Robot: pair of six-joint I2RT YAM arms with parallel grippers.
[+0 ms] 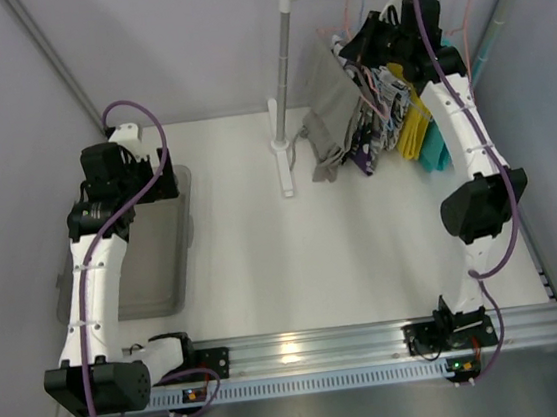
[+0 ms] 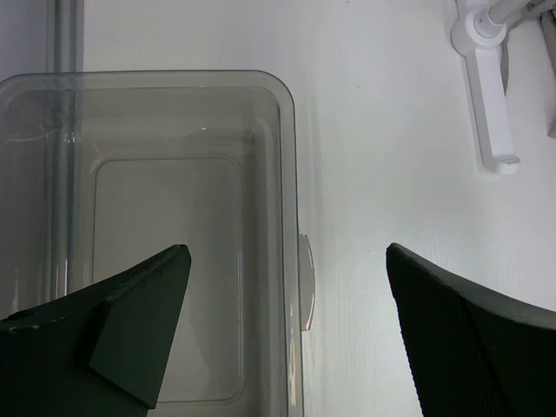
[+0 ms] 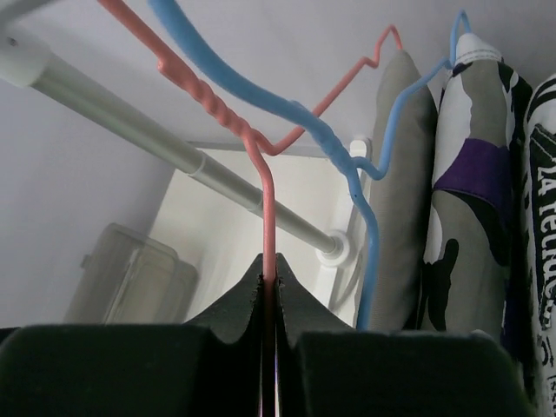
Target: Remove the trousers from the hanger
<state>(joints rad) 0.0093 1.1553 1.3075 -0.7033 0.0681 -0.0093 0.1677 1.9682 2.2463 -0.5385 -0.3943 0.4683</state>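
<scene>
right pincer: right gripper (image 3: 269, 268) clenched tight on the pink hanger (image 3: 268, 208), thin wire pinched between the two pads, up at the rail (image 3: 200, 165)
left pincer: left gripper (image 2: 287, 254) released, jaws spread wide, holding nothing, hovering over the right rim of the clear bin (image 2: 292, 174)
task item: grey trousers (image 3: 401, 174) draped on the pink hanger's far end, hanging leftmost in the row of clothes on the rack
neighbours: blue hanger (image 3: 347, 165) just beside the pink one, crossing it near the hooks; it carries the camo-print garment (image 3: 473, 174), pressed against the grey trousers
further right: yellow garment (image 1: 413, 138) and teal garment (image 1: 437, 150)
in the way: blue wire and packed clothes crowd the grip
rack: post (image 1: 286, 97) left of the clothes, foot on the white table (image 1: 264, 260)
</scene>
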